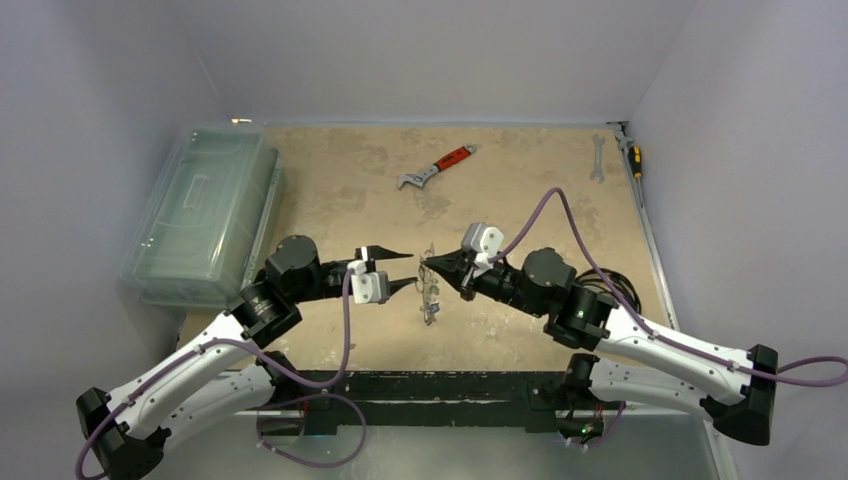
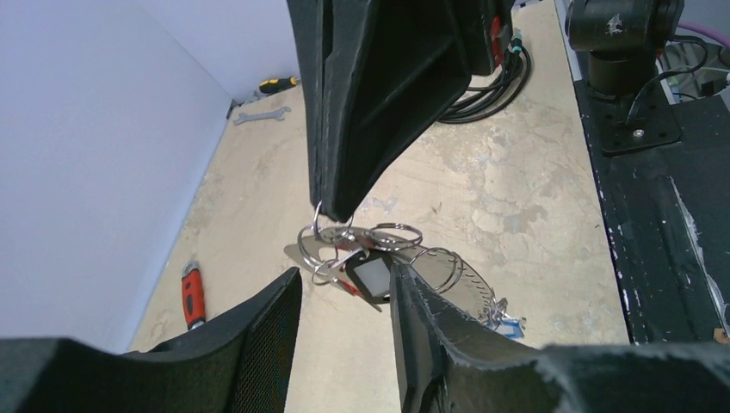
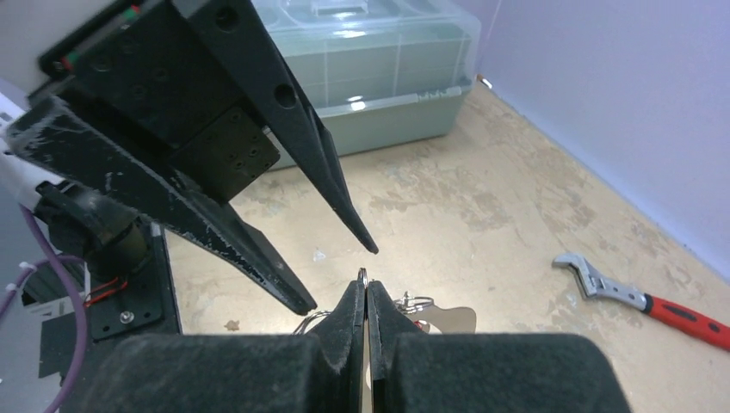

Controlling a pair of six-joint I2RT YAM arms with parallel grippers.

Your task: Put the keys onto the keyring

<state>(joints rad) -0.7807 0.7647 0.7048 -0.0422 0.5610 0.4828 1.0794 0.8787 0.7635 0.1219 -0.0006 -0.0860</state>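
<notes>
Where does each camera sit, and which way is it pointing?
Top external: above, behind the arms, looking down on the table; both arms show.
Left wrist: on that arm, faces the right gripper pinching the key bunch; own fingers below.
Right wrist: on that arm, faces the open left gripper; own shut fingers below.
Both wrist views share the red-handled wrench.

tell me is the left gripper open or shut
Open: the left gripper has its fingers clearly apart in the top and right wrist views.
</notes>
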